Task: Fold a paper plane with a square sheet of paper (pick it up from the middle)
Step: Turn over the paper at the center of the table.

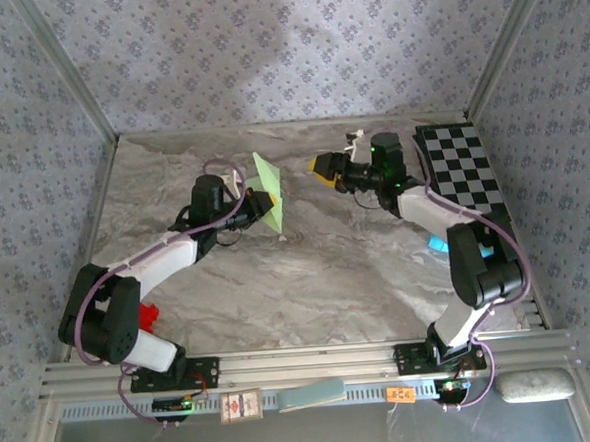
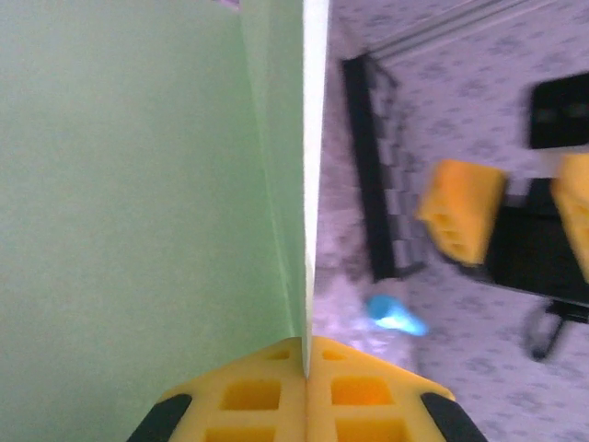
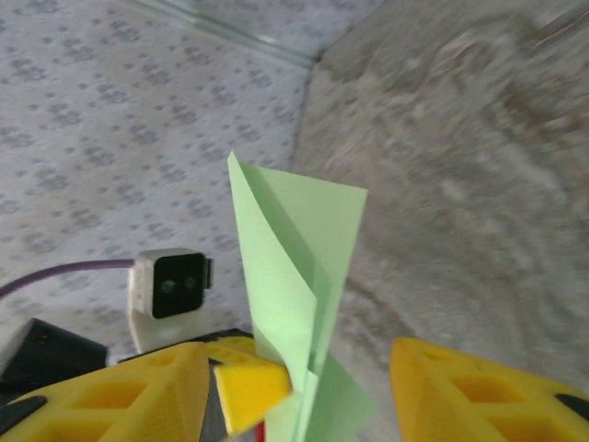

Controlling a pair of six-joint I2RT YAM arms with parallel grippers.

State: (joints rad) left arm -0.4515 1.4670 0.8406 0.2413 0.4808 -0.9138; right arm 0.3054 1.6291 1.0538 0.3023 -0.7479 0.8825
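Paper plane (image 1: pixel 270 190), pale green, held up on edge over the back middle of the table (image 1: pixel 329 279). Pinched low down by the left gripper (image 1: pixel 250 208). Right gripper (image 1: pixel 324 166) near it on the right, not touching. Grey stone-look table top. Flowery wallpaper (image 1: pixel 264 43) all round. Black-and-white checked board (image 1: pixel 462 166) at the far right.

Left wrist view: paper plane (image 2: pixel 138 184) big and close, folded edge running straight up. Left gripper (image 2: pixel 306 354) with yellow fingers pressed together on the paper. Right gripper (image 2: pixel 515 216) across the way, fingers spread apart. Small blue thing (image 2: pixel 396 315) down on the table.

Right wrist view: paper plane (image 3: pixel 294 276) standing tall between the spread fingers of the right gripper (image 3: pixel 299 391), touching neither. Left gripper (image 3: pixel 276 379) clamped at its bottom.

To do this bit well: hold firm with the left, no squashing the crease. Bring the right in slowly and straight. Pinch only the flat part, away from the pointy tip. Maybe a hand-over, maybe a check of the fold; hard to say which.
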